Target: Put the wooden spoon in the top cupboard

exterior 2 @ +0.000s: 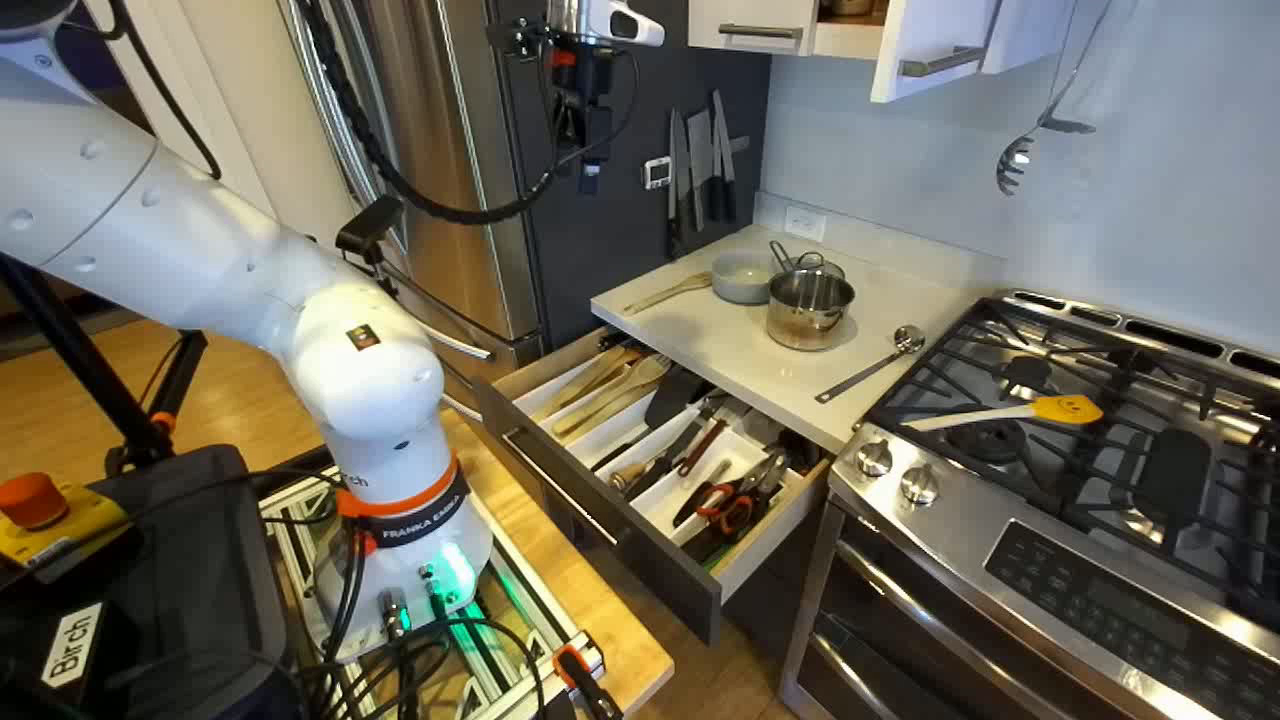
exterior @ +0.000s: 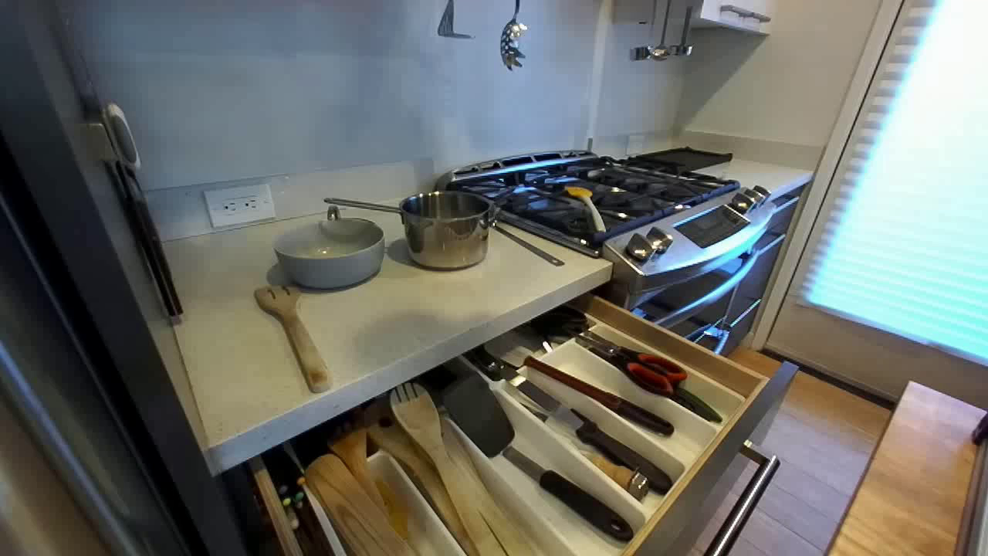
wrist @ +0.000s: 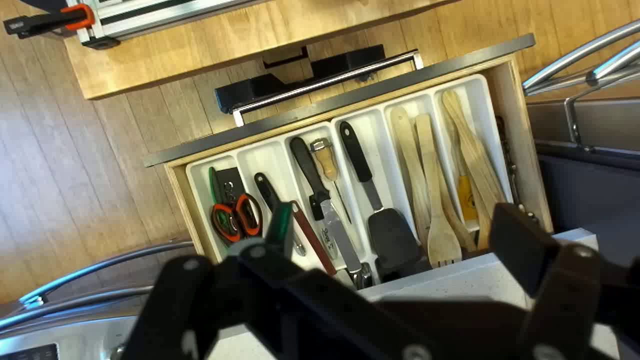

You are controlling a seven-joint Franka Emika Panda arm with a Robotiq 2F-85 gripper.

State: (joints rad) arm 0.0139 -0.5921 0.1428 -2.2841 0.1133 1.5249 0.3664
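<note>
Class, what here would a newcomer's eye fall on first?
Probably the white robot arm, standing by the open utensil drawer in an exterior view. Next, the yellow-headed spatula, bright on the dark-topped stove, then the slotted wooden spoon on the counter near the grey pan.

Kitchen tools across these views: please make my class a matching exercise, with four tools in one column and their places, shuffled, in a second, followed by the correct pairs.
Tools
1. pale tan wooden spoon with a slotted head
2. steel scissors with red-and-black handles
3. spatula with a yellow head and pale handle
4. silver metal pasta server with a toothed head

Places
A. lying on top of the black-and-steel stove
B. hanging in front of the blue-grey wall
C. inside the open, grey-fronted drawer
D. lying on the smooth, pale counter

Correct pairs
1-D; 2-C; 3-A; 4-B
</note>
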